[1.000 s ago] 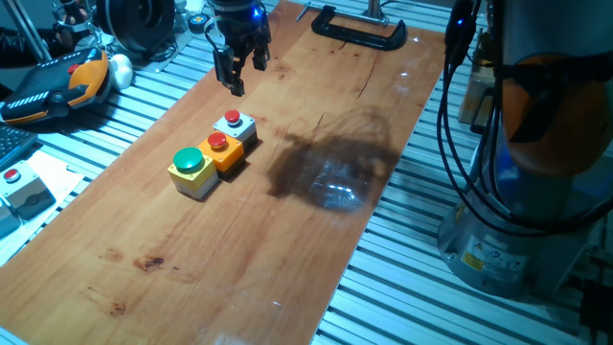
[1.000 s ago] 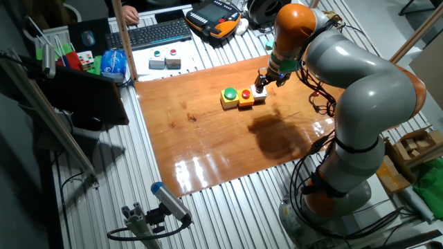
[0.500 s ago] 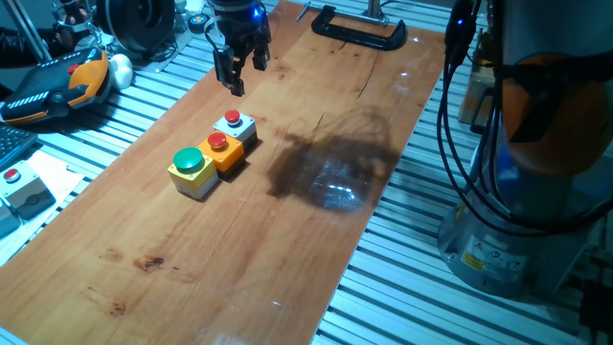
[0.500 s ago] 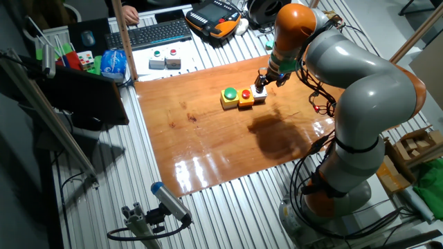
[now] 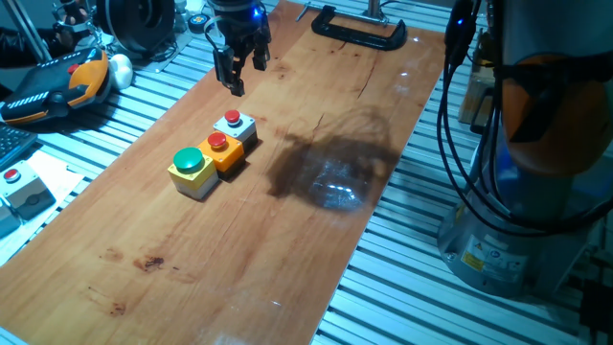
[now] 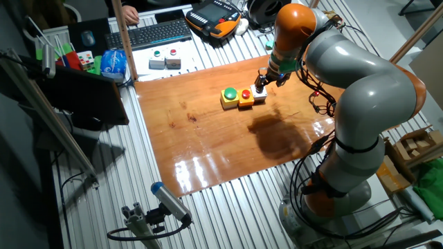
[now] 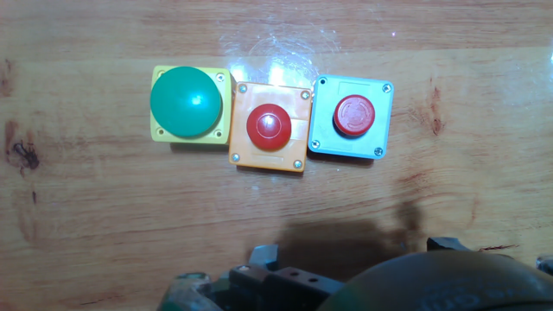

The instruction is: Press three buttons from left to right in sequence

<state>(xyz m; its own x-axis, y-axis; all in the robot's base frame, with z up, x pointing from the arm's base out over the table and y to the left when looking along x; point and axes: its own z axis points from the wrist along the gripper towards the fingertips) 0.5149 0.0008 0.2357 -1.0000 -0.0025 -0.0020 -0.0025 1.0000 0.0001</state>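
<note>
- Wooden surface [image 5: 316, 240]: a plank board lying on a slatted metal bench; three push-button boxes stand on it in a touching row.
- Green button on yellow box [image 7: 187, 104]: left end of the row in the hand view; in one fixed view it is nearest the camera [image 5: 192, 169].
- Red button on orange box [image 7: 270, 127]: middle of the row, flush against the yellow box at its 9 o'clock and the grey box at its 3 o'clock.
- Red button on grey box [image 7: 351, 117]: right end of the row; in one fixed view [image 5: 235, 124] it is the box closest to the hand.
- Hand [image 5: 237, 77]: raised above the surface, apart from all boxes, at about 12 o'clock from the grey box in one fixed view; a gap shows between the two fingers, so they stand spread and grip nothing.
- Hand view: camera looks straight down on the row, which lies toward 12 o'clock of the frame.
- Black clamp [image 5: 359, 29]: at the far end of the surface.
- Keyboard [image 6: 158, 33]: on the bench beyond the surface in the other fixed view.
</note>
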